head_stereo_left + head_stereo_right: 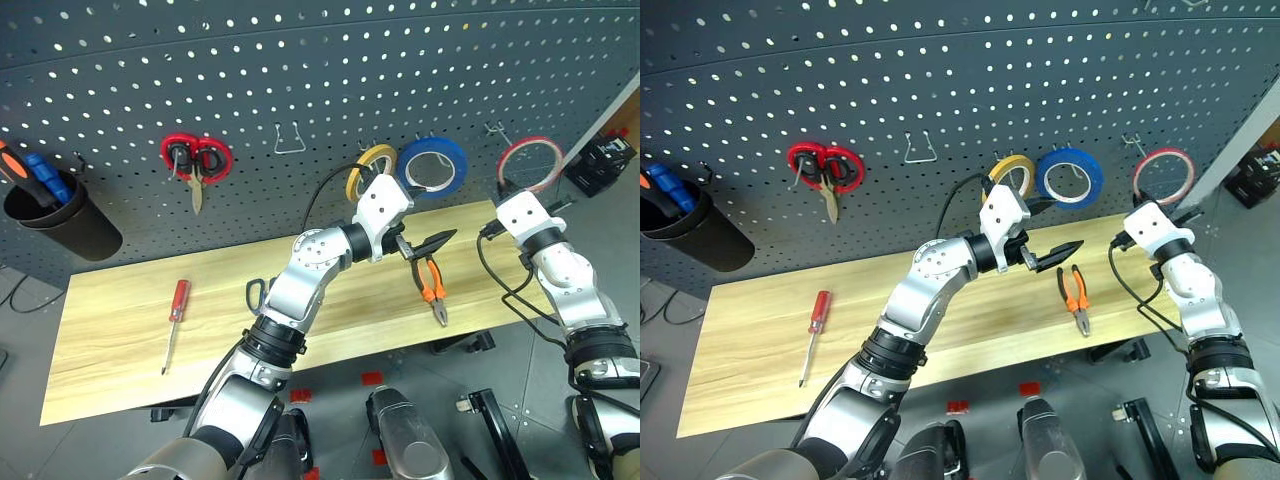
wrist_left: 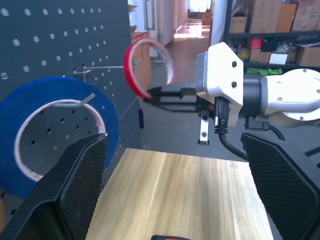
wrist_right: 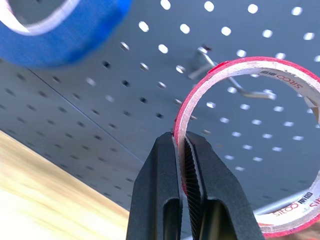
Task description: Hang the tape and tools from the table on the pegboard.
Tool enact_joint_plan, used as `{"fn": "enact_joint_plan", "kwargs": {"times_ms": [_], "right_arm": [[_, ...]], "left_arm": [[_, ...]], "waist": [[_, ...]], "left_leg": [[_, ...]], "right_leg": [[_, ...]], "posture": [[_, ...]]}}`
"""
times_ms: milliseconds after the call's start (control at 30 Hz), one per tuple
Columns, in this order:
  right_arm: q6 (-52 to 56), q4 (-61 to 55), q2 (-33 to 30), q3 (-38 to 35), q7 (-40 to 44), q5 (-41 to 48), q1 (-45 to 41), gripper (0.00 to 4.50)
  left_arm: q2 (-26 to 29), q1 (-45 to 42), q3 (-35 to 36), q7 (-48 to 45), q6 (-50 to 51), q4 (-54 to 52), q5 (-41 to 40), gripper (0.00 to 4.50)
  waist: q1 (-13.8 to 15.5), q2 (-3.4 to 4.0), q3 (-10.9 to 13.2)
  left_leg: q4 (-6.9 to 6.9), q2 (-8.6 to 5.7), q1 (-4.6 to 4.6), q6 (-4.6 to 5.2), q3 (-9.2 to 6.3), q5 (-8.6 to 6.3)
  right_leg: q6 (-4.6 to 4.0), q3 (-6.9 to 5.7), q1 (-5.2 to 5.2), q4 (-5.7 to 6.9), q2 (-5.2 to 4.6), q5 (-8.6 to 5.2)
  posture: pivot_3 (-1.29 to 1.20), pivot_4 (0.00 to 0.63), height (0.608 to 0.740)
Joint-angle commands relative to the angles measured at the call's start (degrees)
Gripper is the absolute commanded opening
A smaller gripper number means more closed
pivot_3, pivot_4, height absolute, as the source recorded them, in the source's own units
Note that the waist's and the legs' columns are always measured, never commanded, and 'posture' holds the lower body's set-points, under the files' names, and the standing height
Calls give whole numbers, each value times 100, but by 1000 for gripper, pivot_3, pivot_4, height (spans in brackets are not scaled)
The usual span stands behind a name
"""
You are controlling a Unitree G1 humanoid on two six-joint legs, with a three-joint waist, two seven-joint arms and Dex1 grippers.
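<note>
One thin red ring-shaped roll of tape (image 3: 250,145) with a pale core is pinched at its rim between the two black fingers of the right end effector (image 3: 181,150), which is clenched on it and holds it up against the dark blue-grey perforated pegboard (image 1: 300,80), right at a metal hook (image 3: 220,75) near the board's right end (whether the ring already rests on that hook cannot be told). Just left of it on the board hangs a wide blue roll of tape (image 1: 432,166), then a yellow roll (image 1: 368,165), an empty wire hook (image 1: 289,140) and a pair of red-handled scissors (image 1: 196,160); a black cup (image 1: 60,215) holding orange and blue screwdrivers is fixed at the far left. The left end effector (image 1: 425,245) hovers over the long light yellowish wooden bench (image 1: 120,370) with its fingers spread wide and nothing between them, close above the pliers with orange-and-black handles (image 1: 433,285), which lie flat on the bench. The black-handled steel scissors (image 1: 257,293) lie partly hidden behind the left arm, and the slim screwdriver with a clear red handle (image 1: 175,318) lies well apart toward the bench's left.
</note>
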Motion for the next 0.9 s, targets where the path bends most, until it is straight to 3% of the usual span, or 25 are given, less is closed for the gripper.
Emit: {"fn": "enact_joint_plan", "kwargs": {"times_ms": [33, 100, 333, 433, 667, 900], "right_arm": [[-13, -110, 82, -90, 413, 437, 27, 599], [79, -209, 136, -148, 389, 478, 131, 1088], [696, -1071, 318, -316, 231, 619, 987, 3524], [1754, -2154, 502, -468, 253, 797, 1787, 4488], [5014, -4513, 829, -651, 471, 1210, 2703, 4488], [7803, -5919, 1540, -256, 355, 1595, 2376, 4488]], "left_arm": [[-45, -23, -34, 11, -97, -207, -59, 4500], [-35, 8, -42, 18, -71, -251, -56, 4500], [32, 304, -125, 70, 56, -559, -42, 4500], [191, 789, -265, 55, 138, -946, 13, 4500], [862, 1920, -395, -21, 439, -1871, -9, 4500], [1803, 3343, -389, -64, 335, -2380, 139, 4500]], "waist": [[-35, 1, -1], [-58, 4, -4], [-53, 17, -19], [-38, 22, -21], [43, 18, -16], [163, 12, 41]], "left_leg": [[0, 0, 0, 0, -1, 0], [1, -1, 0, 3, -1, -2], [2, 2, 0, 6, -2, -3], [1, 2, 1, 7, -3, -3], [8, -1, 19, 19, -1, -11], [-2, 9, 46, 42, -17, -26]], "right_leg": [[0, -1, 1, 0, -1, 0], [0, 0, 2, 1, -2, 0], [0, 2, 5, 2, -1, 0], [0, 4, 7, 3, -1, 0], [0, 21, 19, 19, -3, 0], [-1, 39, 31, 1, 9, -1]], "posture": [[-322, 205, 740], [-321, 205, 740], [-303, 223, 740], [-299, 248, 740], [-300, 307, 740], [-266, 371, 740]]}}
